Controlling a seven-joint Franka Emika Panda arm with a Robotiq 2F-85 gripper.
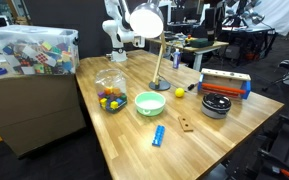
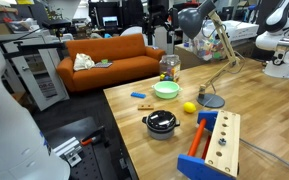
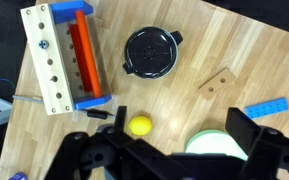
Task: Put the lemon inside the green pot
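The lemon (image 3: 139,125) is small and yellow and lies on the wooden table, between the black pot and the green pot. It also shows in both exterior views (image 1: 180,93) (image 2: 189,107). The green pot (image 3: 216,145) is a light green bowl-like vessel, upright and empty (image 1: 150,103) (image 2: 166,90). In the wrist view my gripper (image 3: 178,115) hangs high above the table, open and empty. The lemon sits just inside its left finger and the green pot under its right side. The exterior views do not show the jaws clearly.
A black lidded pot (image 3: 150,52), a wooden toolbox with blue ends and red bar (image 3: 64,60), a wooden block (image 3: 219,81) and a blue brick (image 3: 267,108) lie around. A desk lamp (image 1: 156,84) and a jar of coloured pieces (image 1: 110,92) stand nearby.
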